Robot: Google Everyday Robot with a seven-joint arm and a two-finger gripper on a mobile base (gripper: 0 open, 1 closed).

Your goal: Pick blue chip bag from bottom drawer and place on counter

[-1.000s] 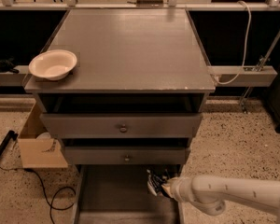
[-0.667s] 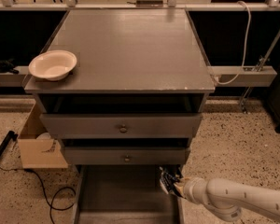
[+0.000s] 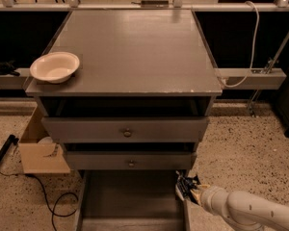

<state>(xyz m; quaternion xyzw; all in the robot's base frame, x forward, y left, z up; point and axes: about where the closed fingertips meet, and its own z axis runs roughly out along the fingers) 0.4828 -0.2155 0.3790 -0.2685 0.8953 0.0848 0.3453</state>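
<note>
Filling the middle of the view, the large flat grey counter (image 3: pixel 135 52) tops the drawer cabinet, its front edge chipped pale. Below it the wide grey bottom drawer (image 3: pixel 130 201) is pulled out towards the camera, beneath two grey knobbed drawers (image 3: pixel 86 129) that are nearly shut. A thick white robot arm (image 3: pixel 250 211) reaches in from the lower right across the speckled floor. An open brown cardboard box (image 3: pixel 41 158) stands on the floor just left of the cabinet, with something pale inside that cannot be made out. A shallow cream bowl (image 3: pixel 55 66) sits on the counter's front left corner. The small crumpled dark navy blue chip bag (image 3: pixel 185 183) hangs over the bottom drawer's right rim, near the back, pinched in the closed gripper (image 3: pixel 190 190) at the arm's tip.
</note>
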